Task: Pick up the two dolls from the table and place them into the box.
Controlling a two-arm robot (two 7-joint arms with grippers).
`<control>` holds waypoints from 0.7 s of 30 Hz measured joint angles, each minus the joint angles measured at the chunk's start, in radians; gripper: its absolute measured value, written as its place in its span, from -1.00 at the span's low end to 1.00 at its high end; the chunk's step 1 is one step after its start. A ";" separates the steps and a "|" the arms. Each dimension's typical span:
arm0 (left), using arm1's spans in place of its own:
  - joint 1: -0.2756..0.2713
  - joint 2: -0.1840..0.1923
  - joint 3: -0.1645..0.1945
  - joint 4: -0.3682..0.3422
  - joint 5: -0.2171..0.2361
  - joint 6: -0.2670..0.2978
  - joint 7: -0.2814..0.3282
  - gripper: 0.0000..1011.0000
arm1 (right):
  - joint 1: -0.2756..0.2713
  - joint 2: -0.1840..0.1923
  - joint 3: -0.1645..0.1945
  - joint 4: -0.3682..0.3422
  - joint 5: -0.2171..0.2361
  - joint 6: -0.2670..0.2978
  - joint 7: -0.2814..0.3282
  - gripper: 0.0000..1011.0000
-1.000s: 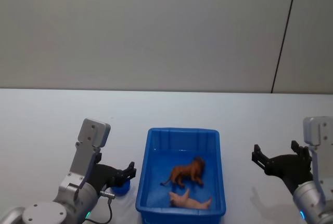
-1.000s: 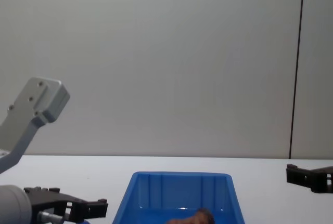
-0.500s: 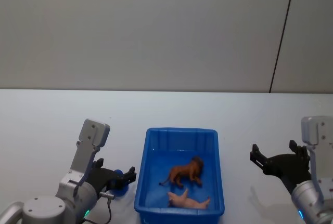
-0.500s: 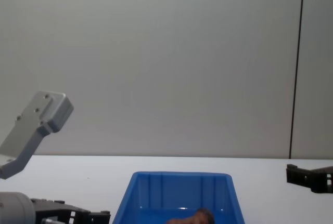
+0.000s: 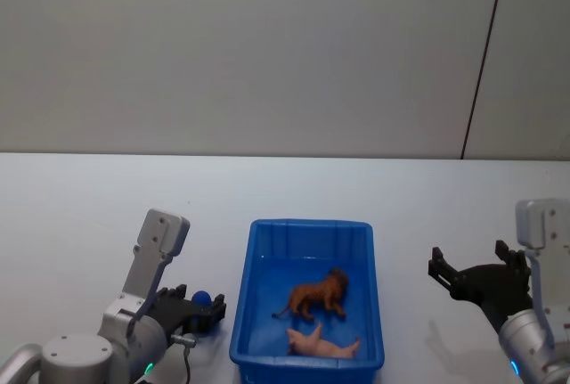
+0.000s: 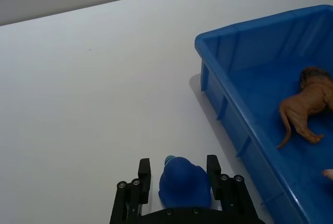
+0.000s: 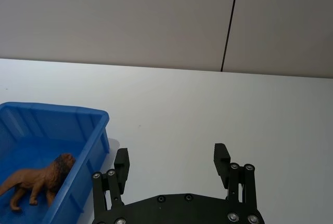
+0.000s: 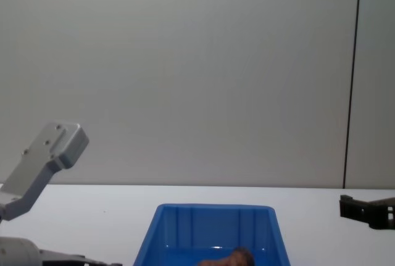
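Left gripper point(image 6: 178, 168) lowered since earlier, blue toy point(image 6: 183, 181) between fingers beside box point(image 5: 258, 311); right gripper point(image 7: 172, 159) parked, spread wide.

A plain white table point(image 5: 89, 206) stretches back to a grey wall point(image 5: 249, 45) crossed by one thin dark vertical seam point(image 5: 484, 54).

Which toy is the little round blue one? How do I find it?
Find the big blue box. On the white table just to the robot's left of it, the left gripper has its fingers around a rounded blue toy. It's not inside the box.
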 joint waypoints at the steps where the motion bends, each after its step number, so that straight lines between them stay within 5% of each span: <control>1: 0.000 0.000 0.000 0.000 0.000 0.000 0.000 0.39 | 0.000 0.000 0.000 0.000 0.000 0.000 0.000 0.98; 13: 0.009 -0.003 -0.003 0.007 -0.012 0.012 0.009 -0.39 | 0.000 0.000 0.000 0.000 0.000 0.000 0.000 0.98; 21: 0.015 -0.004 -0.004 0.008 -0.009 -0.017 0.008 -0.51 | 0.000 0.000 0.000 0.000 0.000 0.000 0.000 0.98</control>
